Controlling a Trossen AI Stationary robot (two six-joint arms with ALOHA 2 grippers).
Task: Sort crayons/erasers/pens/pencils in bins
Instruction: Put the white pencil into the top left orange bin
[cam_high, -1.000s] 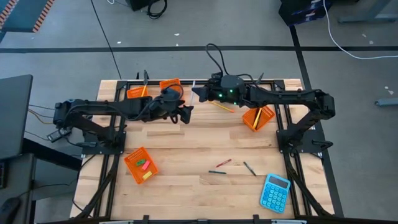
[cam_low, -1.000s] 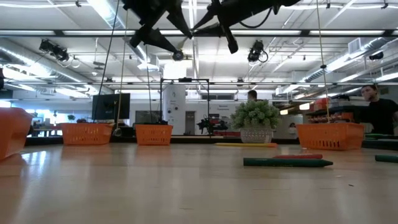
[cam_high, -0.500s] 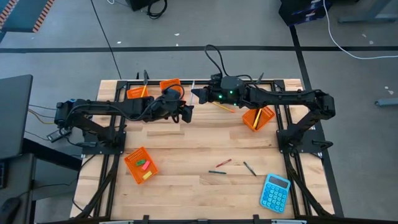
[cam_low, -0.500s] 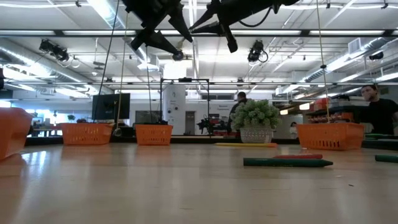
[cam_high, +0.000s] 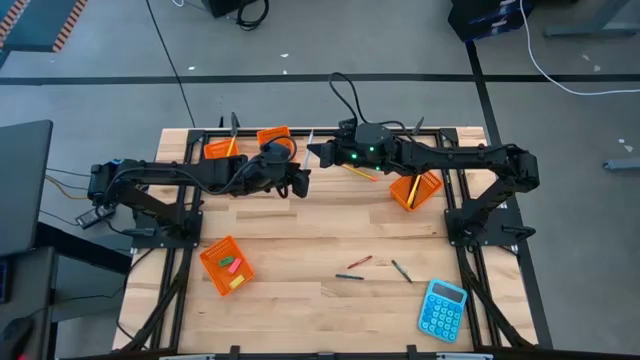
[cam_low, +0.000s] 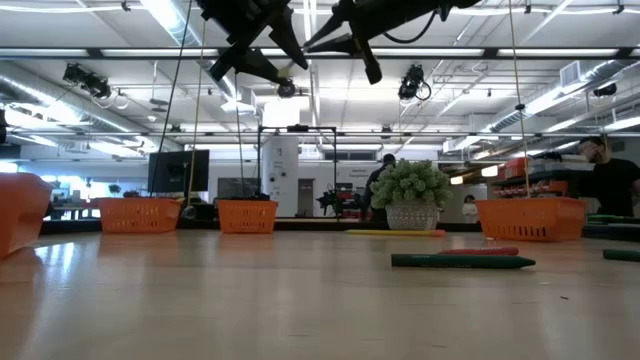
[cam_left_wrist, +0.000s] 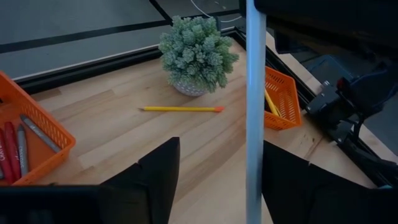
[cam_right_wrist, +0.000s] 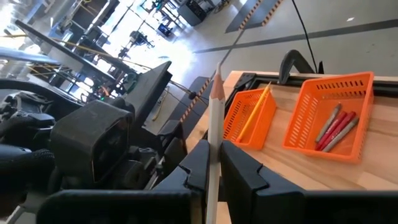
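A whitish pencil (cam_right_wrist: 216, 106) is held roughly level in the air over the table's far middle, sharpened tip toward the far edge, with my right gripper (cam_right_wrist: 214, 155) shut on it. My left gripper (cam_left_wrist: 221, 162) reaches in from the left, open, its fingers on either side of the same pencil (cam_left_wrist: 255, 93), which passes close to one finger (cam_left_wrist: 298, 186). A yellow pencil (cam_left_wrist: 180, 109) lies flat on the table. Orange bins stand at the far left (cam_high: 220, 150) (cam_high: 273, 135), far right (cam_high: 415, 188) and near left (cam_high: 225, 265). My right gripper pinches the pencil's near part (cam_right_wrist: 213, 163) between its two fingers, which come roughly level from the table's right and lie across it. The pencil is roughly level, lifted clear of the table. My left gripper: I cannot tell whether its finger touches the pencil.
A potted plant (cam_left_wrist: 198, 56) stands near the far edge. Loose crayons, red (cam_high: 360, 261) and green (cam_high: 348, 276), and a dark stick (cam_high: 400, 270) lie at the near middle. A blue calculator (cam_high: 442, 309) sits near right. People move in the room behind.
My left gripper's fingers have drawn a little closer together around the pencil. Both arms have stayed in place, and the pencil has not moved.
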